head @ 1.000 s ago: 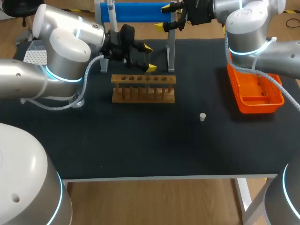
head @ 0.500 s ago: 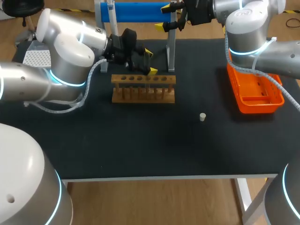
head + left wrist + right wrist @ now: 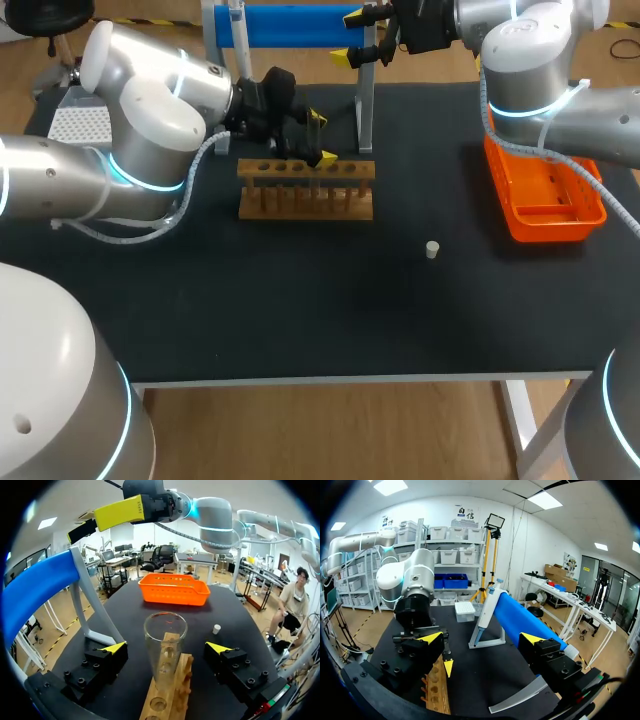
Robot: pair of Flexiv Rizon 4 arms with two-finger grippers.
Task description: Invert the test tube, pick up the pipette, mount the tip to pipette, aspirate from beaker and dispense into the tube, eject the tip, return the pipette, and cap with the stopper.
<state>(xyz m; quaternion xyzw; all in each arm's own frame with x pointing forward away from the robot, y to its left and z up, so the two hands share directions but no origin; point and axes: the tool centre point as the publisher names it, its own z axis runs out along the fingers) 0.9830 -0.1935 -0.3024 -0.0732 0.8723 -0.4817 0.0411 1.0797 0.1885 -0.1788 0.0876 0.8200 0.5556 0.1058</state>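
**Head view.**
- Left gripper [image 3: 321, 138]: fingers apart. It hangs over the far rail of a light wooden test-tube rack [image 3: 305, 190], which lies directly beneath it.
- Right gripper [image 3: 349, 36]: fingers apart, at the end of a long blue cylinder on a grey stand [image 3: 290, 25].
- Small white stopper [image 3: 432, 250]: on the black table [image 3: 300, 320], well apart from both grippers.
- Orange plastic basket [image 3: 545, 205]: under the right arm, well away from the left gripper.

**Left wrist view.**
- Clear glass test tube [image 3: 165, 630]: upright with its open rim up, between the left gripper's two yellow tips and touching neither, so the jaws are unclosed.
- The tube's foot meets the rack. Whether it sits in a hole or on a peg cannot be told.
- The stopper and the basket lie ahead of the fingers. The right gripper is above and beyond them.

**Right wrist view.**
- Right gripper: fingers wide apart with nothing held between them.
- The blue cylinder lies ahead and runs past one finger.
- The left gripper is ahead, over the rack.
- White tip box [image 3: 465, 609]: farther ahead, near the stand.
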